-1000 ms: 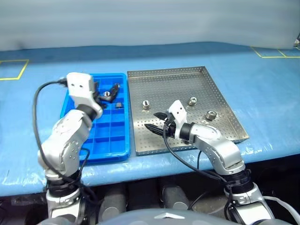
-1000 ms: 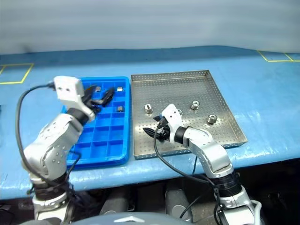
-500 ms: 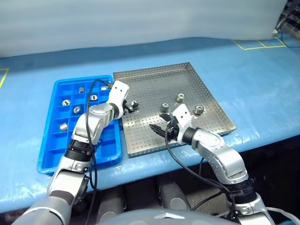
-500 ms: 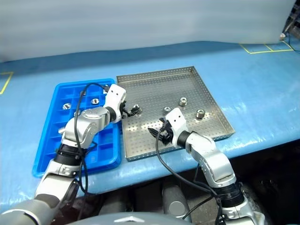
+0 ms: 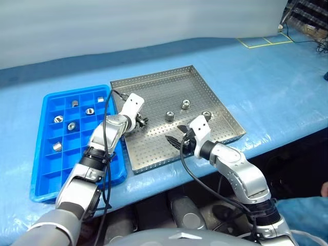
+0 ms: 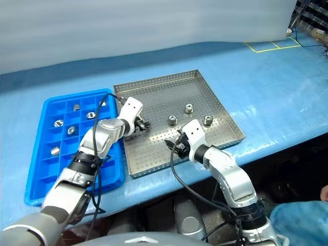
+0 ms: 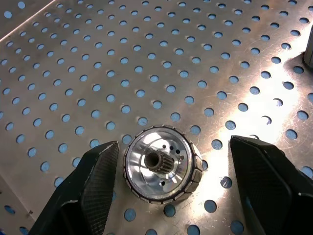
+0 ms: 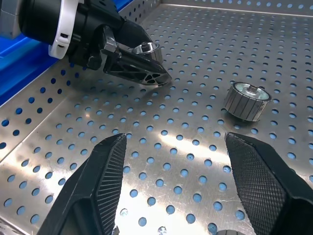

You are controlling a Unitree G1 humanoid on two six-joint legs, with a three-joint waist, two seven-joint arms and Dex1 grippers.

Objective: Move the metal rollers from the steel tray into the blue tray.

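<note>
My right gripper (image 5: 175,140) sits nearest me, its two black fingers spread with nothing between them, poised low over the front part of the large flat perforated steel tray (image 5: 154,159). A little farther in, my left gripper (image 7: 173,183) is down at the tray's left side, fingers spread on either side of one small shiny ribbed metal roller (image 7: 161,163) with a dark splined hole; the roller lies flat on the dotted floor, close to one finger (image 7: 93,186) and clearly apart from the other, so it is bracketed but not yet pinched. Beyond it, three more silver rollers (image 5: 169,116) lie apart on the tray floor toward its far right. To my left, the bright blue plastic tray with square compartments (image 5: 43,179) already has several rollers (image 5: 72,125) in its far cells, while the near cells look unfilled. The risk, I judge, is in the closing: because the roller is off-centre between my fingers, the nearer one may push it sideways across the slick metal before the other arrives, and it could skid or tip on edge. My two grippers are also close together over the tray, so a careless lift could clip the right one.
</note>
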